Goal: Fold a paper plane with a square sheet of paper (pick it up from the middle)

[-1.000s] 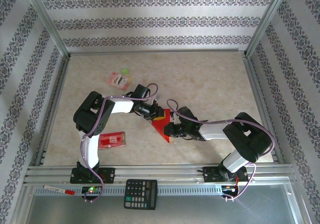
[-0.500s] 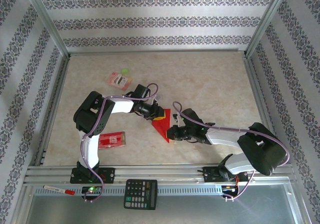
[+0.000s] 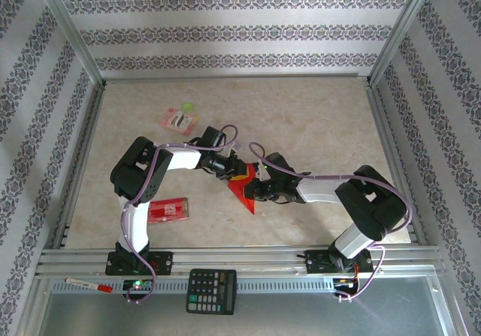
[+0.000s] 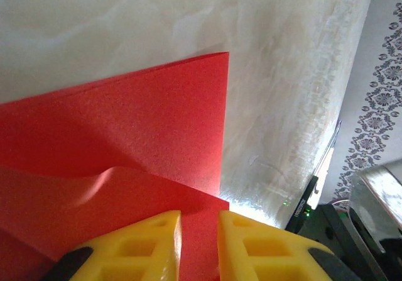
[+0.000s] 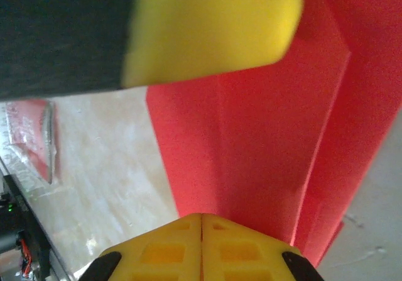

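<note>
Partly hidden beneath left tool [image 3: 237,174] and right tool [image 3: 256,191]: red paper [image 3: 245,198]. Cut off at 9 o'clock: red packet [image 5: 34,136]. Blurred at 12 o'clock: yellow finger [image 5: 207,29].

Bright, even overhead light with soft shadows; table [image 4: 260,210] glare and blurred fingers [image 5: 207,23] in wrist views.

The red paper [image 4: 125,117] looks matt and finely grained; the marbled table [image 4: 125,23] around it seems faintly glossy.
</note>
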